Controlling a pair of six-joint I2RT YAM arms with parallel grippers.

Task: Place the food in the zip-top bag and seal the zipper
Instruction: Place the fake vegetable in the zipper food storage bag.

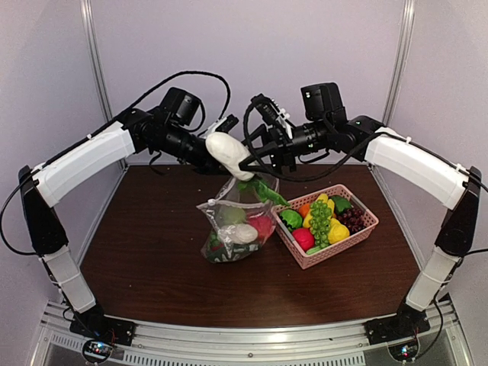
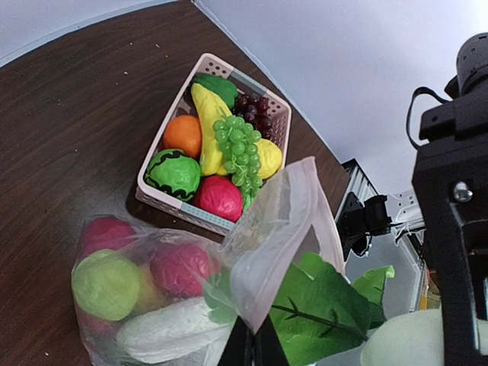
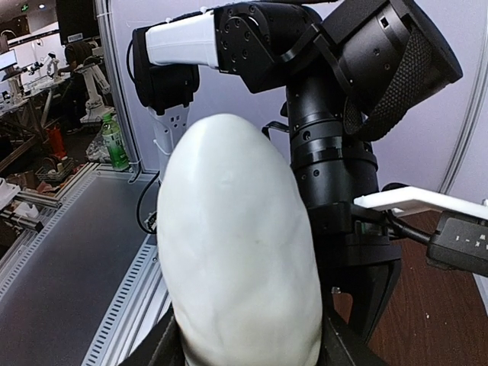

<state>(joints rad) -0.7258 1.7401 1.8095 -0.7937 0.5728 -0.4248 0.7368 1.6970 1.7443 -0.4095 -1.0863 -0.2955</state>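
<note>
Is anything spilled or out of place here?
Nothing spilled. The bag sags, hung by one edge from the left tool, while the right tool holds a white vegetable above it. Other food sits tidily in the basket.

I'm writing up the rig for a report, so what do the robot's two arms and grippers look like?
Both the left arm and right arm have glossy white shells over long links, black rounded joints and black wrist housings. Thin black cables loop above them. The left gripper and right gripper have slim black fingers.
</note>
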